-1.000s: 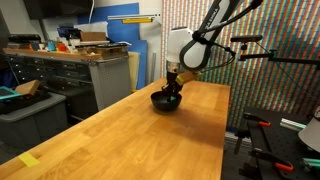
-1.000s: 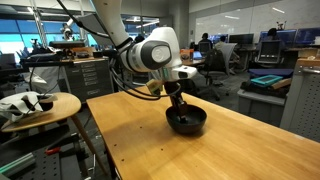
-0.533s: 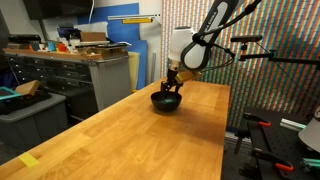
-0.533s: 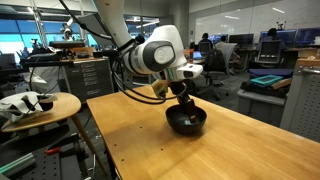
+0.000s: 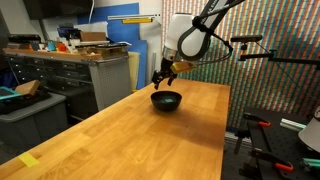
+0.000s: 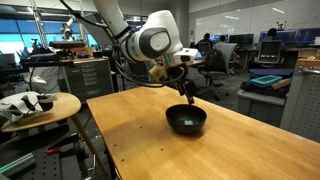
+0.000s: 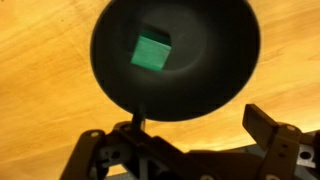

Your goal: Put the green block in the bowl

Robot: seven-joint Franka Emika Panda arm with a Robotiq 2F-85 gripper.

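Wooden table [image 5: 150, 140] is filling most of the shot, and it's sitting in a lab with a grey drawer cabinet [image 5: 95, 72] piled with clutter behind it and a speckled multicolour wall panel [image 5: 280, 95] off to one side. I'm not making out any brand or label; whatever print is out there is coming through too small and blurry.

The bowl [image 5: 166, 101] is sitting toward the far end of the table, black and matte. In the wrist view the green block [image 7: 151, 50] is lying inside the bowl [image 7: 215, 70], a bit off centre. The claw [image 5: 163, 76] is hovering just above the bowl without touching it, and it's reading the same for the claw [image 6: 189, 97] and bowl [image 6: 186, 120] from the other side.

On the wrist camera I'm seeing the fingers [image 7: 268, 128] standing wide apart and holding nothing, with the claw's own frame showing below the bowl's near rim.

A yellow tape patch [image 5: 28, 160] is lying at the near corner of the table, well apart from the bowl. In an exterior view a small round side table [image 6: 40, 105] is carrying some white gear, and office desks with monitors [image 6: 265, 50] are showing in the back.
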